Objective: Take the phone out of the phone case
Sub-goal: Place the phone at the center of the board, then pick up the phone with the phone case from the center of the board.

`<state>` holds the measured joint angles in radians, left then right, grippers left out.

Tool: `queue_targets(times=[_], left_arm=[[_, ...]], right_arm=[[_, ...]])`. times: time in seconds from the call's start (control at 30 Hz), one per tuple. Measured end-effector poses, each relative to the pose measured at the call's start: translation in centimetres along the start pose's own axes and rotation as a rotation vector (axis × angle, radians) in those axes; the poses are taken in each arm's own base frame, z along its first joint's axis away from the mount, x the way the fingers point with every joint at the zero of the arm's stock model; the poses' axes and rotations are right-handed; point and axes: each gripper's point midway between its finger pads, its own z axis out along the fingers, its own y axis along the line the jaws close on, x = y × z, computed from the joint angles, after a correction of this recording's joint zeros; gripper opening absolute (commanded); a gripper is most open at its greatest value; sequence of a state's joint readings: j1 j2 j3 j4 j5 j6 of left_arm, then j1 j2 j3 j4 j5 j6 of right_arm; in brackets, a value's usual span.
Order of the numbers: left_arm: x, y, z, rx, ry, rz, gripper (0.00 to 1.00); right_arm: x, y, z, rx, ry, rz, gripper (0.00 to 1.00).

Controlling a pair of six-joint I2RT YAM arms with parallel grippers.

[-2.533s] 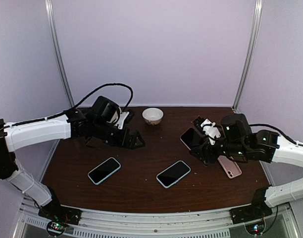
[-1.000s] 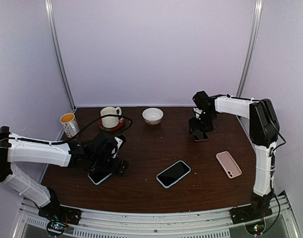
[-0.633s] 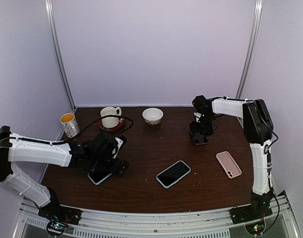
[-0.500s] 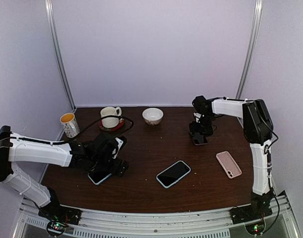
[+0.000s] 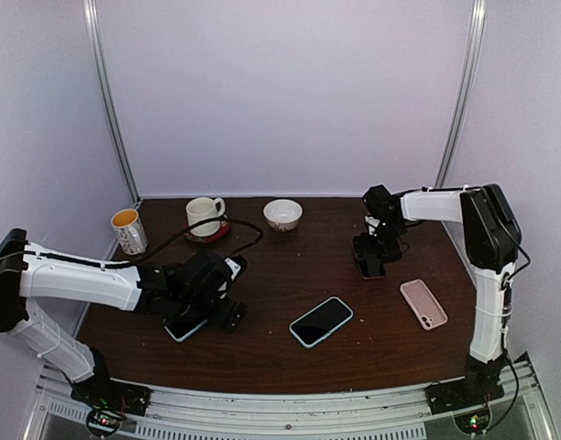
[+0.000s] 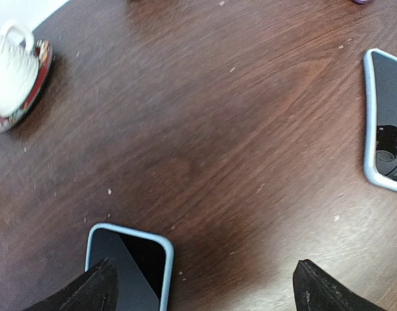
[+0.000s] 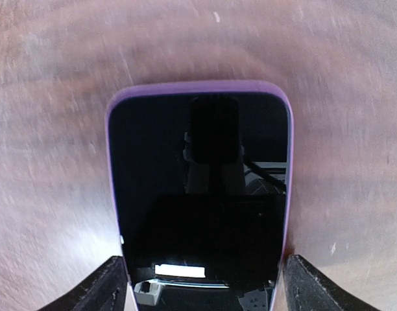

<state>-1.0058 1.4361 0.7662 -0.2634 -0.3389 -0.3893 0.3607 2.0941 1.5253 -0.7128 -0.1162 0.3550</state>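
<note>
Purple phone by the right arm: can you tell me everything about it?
The purple phone lies flat on the brown wooden table, screen up, dark and shiny with reflections. A purple case rims its rounded corners. Fingers of the right gripper stand either side of its near end; whether they touch it is unclear.

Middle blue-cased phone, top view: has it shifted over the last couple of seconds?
No. The middle blue-cased phone lies at the same spot and angle, as far from the pink phone as before.
</note>
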Motion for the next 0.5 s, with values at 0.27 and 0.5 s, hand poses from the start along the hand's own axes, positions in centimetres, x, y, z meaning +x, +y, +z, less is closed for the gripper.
queue_targets(times=[0.27,0.5], left_arm=[[-4.2,-4.4,-2.0,0.044,-0.091,0.073,0.97],[-6.4,-6.8,-2.1,0.106,-0.166,0.06,0.97]], right_arm=[[3.1,-0.5,-2.4,-0.002,0.007,-0.001,0.94],[4.3,-1.0,-8.6,-0.018,-0.127,-0.011,0.97]])
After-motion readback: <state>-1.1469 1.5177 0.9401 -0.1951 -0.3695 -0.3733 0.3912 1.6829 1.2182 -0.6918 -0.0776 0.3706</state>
